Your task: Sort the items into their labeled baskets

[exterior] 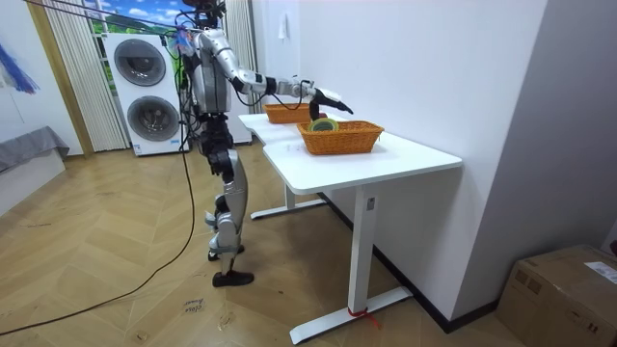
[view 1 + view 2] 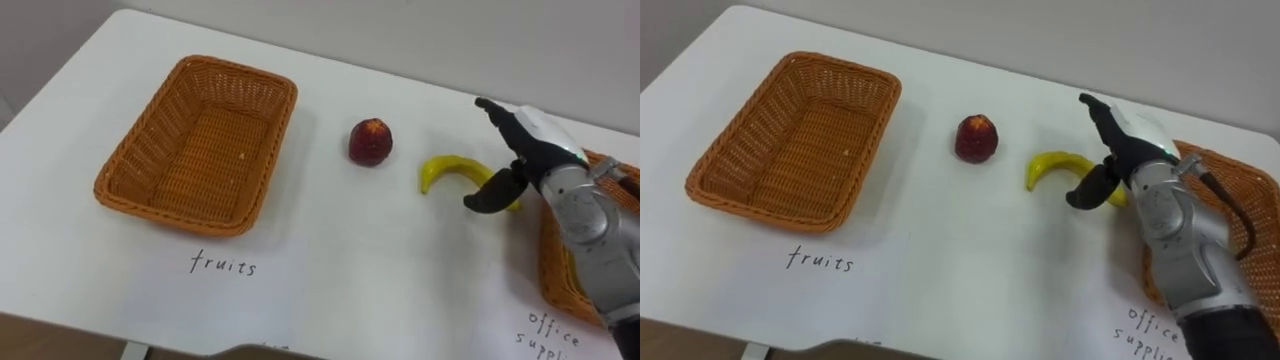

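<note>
Starting at the left of the white counter, an orange-brown woven wicker basket sits with nothing in it, and a handwritten label lies on the counter at its six o'clock. At the basket's three o'clock, well apart from it, a dark red round fruit stands on the bare surface. At about four o'clock of that fruit, near it but not touching, lies a curved yellow banana, arched with its ends pointing toward me.

My right hand is over the banana's right end, at the banana's three o'clock. Its fingers are straight and point toward ten o'clock, and the thumb is spread well away from them, so the hand is apart and grips nothing. The thumb crosses in front of the banana's right tip; I cannot tell whether it touches the peel.

At five o'clock of my hand, partly behind my forearm, is a second orange-brown wicker basket with another handwritten label at its six o'clock. In the room view it holds something green and yellow that I cannot make out. There I stand upright at the counter's long side, right arm stretched over it, with two stacked white washing machines behind me.
</note>
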Robot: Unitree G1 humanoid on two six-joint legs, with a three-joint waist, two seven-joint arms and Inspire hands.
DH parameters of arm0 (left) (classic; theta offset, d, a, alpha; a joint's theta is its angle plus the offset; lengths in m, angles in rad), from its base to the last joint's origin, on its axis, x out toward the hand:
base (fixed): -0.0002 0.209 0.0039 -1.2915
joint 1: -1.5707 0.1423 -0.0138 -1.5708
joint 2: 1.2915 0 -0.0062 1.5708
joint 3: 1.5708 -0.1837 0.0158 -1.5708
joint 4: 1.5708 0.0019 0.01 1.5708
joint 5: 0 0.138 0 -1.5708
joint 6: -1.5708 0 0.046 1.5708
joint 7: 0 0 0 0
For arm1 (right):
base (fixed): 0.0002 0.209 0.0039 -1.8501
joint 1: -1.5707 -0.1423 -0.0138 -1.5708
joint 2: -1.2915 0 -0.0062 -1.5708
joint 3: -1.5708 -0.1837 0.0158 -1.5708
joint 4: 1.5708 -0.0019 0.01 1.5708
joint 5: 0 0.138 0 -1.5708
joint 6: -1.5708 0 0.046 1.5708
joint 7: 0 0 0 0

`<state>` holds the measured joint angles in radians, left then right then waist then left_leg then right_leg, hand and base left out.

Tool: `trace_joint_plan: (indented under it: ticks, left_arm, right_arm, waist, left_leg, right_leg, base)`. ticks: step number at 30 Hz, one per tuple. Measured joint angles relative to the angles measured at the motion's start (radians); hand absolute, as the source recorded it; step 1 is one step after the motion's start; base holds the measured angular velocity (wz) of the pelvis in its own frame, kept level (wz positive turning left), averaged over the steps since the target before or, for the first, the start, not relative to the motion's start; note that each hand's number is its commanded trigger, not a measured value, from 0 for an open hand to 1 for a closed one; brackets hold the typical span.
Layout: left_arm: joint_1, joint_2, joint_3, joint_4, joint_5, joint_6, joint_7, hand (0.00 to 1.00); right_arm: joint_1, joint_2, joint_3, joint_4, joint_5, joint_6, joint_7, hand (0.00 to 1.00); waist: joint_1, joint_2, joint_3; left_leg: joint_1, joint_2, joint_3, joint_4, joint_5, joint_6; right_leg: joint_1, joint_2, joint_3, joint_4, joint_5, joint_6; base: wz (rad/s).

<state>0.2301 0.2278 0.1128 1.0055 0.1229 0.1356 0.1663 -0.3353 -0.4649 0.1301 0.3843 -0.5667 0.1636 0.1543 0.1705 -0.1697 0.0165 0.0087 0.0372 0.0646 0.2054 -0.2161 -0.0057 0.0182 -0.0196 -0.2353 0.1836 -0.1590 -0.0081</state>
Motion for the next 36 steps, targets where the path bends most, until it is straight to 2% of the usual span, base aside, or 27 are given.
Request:
trace_joint_plan:
  ticks: [5,15,20,30,36]
  left_arm:
    - [-0.004,0.000,-0.009,0.002,0.004,-0.013,0.000,0.00]
    - [-0.007,0.001,-0.016,0.003,0.003,-0.011,-0.003,0.00]
    - [-0.007,0.002,-0.016,0.007,0.005,-0.008,-0.006,0.00]
    - [-0.009,0.002,-0.016,0.007,0.022,-0.004,-0.006,0.00]
    - [-0.023,0.002,-0.016,0.007,0.033,0.015,-0.006,0.00]
  right_arm:
    - [-0.034,0.000,0.013,0.057,-0.024,-0.004,0.000,0.00]
    - [-0.041,0.000,0.048,0.141,-0.035,-0.012,0.000,0.00]
    - [-0.059,0.000,0.048,0.180,-0.035,-0.010,0.000,0.00]
    - [-0.060,0.000,0.048,0.193,-0.035,-0.008,-0.030,0.00]
    - [-0.060,0.000,0.055,0.195,-0.031,0.011,-0.029,0.00]
  waist:
    - [0.005,0.000,0.0001]
    - [0.031,0.013,0.0027]
    - [0.030,0.017,0.0009]
    - [0.032,0.020,-0.0018]
    - [0.057,0.020,-0.0024]
  left_leg:
    - [-0.003,0.000,-0.012,0.000,0.002,-0.002]
    - [-0.003,0.000,-0.015,0.001,0.002,-0.002]
    - [-0.004,0.000,-0.015,0.001,0.002,-0.002]
    - [-0.023,-0.010,-0.030,0.011,0.005,0.002]
    - [-0.024,-0.011,-0.038,0.016,0.006,0.003]
  right_leg:
    - [0.001,0.000,-0.014,0.000,0.001,-0.001]
    - [0.000,0.000,-0.018,-0.001,0.001,-0.001]
    - [0.000,0.000,-0.020,0.000,0.001,-0.001]
    - [-0.002,-0.012,-0.056,0.001,0.001,-0.001]
    - [-0.001,-0.014,-0.070,0.001,0.001,-0.001]
  base:
    - [0.07]
    - [0.00]
    - [0.00]
    - [0.06]
    - [0.03]
